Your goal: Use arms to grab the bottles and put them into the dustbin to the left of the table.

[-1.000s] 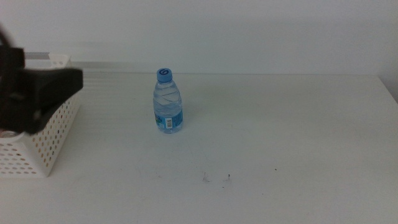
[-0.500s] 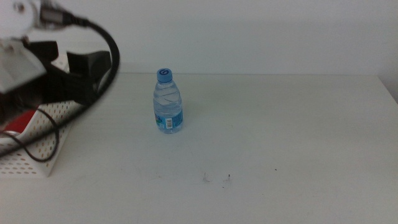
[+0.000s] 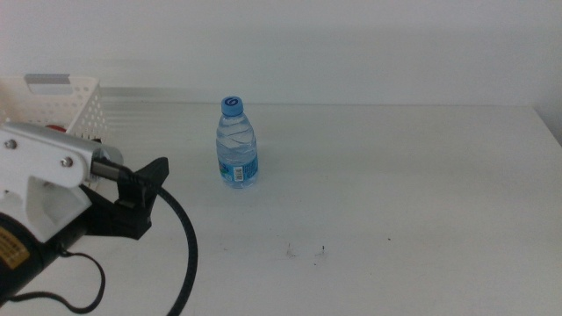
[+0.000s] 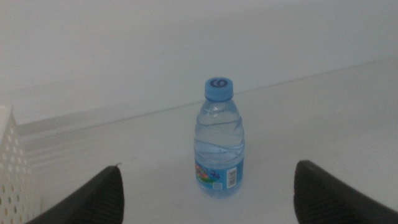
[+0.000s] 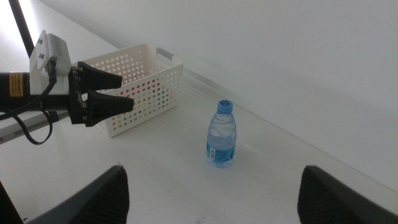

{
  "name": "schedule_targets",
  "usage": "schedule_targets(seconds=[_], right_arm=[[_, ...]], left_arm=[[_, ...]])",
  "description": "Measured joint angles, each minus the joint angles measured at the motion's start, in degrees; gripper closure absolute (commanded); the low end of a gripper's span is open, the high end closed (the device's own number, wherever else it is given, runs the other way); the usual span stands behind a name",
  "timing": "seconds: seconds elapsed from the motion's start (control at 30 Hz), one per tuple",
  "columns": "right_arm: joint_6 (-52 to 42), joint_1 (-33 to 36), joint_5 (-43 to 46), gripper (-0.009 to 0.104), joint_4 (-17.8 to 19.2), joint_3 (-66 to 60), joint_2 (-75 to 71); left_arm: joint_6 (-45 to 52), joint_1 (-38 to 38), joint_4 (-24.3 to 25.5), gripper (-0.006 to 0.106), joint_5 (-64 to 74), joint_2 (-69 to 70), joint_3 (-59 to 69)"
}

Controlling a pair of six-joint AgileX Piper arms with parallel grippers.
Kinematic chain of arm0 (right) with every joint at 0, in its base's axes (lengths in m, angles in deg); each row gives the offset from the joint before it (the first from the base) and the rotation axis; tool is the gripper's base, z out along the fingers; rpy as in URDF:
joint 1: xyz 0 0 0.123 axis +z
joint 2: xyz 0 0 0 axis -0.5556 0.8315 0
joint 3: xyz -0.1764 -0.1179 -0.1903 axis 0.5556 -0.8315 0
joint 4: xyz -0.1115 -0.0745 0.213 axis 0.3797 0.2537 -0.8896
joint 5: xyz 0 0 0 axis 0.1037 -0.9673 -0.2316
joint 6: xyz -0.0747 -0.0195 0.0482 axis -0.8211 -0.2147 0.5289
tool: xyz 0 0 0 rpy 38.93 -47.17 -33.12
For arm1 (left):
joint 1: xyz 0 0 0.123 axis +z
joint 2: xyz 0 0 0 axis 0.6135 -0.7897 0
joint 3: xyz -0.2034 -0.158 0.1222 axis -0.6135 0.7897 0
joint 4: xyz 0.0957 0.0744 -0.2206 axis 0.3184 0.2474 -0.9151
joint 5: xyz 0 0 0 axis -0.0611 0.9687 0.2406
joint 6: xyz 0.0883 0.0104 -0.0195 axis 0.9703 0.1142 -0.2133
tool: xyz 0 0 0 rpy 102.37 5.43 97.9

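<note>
Since the earlier frame, the left gripper (image 3: 154,175) had left its position over the dustbin (image 3: 75,110) and swung down toward the near left of the surface (image 3: 395,175), with its jaws now pointed right toward the water bottle (image 3: 236,145). A thick black cable (image 3: 186,254) looped from the arm at the near edge. Both wrist views showed the left gripper's jaws spread apart with nothing between them; the left wrist view had the water bottle framed between the two jaw tips but well ahead of them, not yet enclosed.

The right gripper (image 5: 211,186) waited high over the near right of the surface, outside the middle view, its jaws also apart and empty.

Mid-surface, the water bottle stood upright, blue cap on, apart from both grippers. At the far left, the dustbin sat with its grey tab (image 3: 48,81) on the rim; a small patch of red (image 3: 55,129) showed inside it, too little to identify.

Assessment: the change read as a turn from the dustbin toward the one bottle left standing on the surface. The step in hand was judged to be the approach. A straight advance would be needed to bring the jaws around the bottle's body; a light upright bottle could tip if nudged off-centre.
</note>
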Motion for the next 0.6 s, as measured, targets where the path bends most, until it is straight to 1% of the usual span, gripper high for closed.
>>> schedule_targets(seconds=[0.4, 0.6], right_arm=[[0.11, 0.00, 0.00, 0.013, 0.00, 0.00, 0.00], [0.11, 0.00, 0.00, 0.013, 0.00, 0.00, 0.00]], left_arm=[[-1.37, 0.00, 0.64, 0.007, -2.72, -0.23, 2.72], [-2.76, 0.00, 1.32, 0.007, -7.68, -5.80, 2.76]])
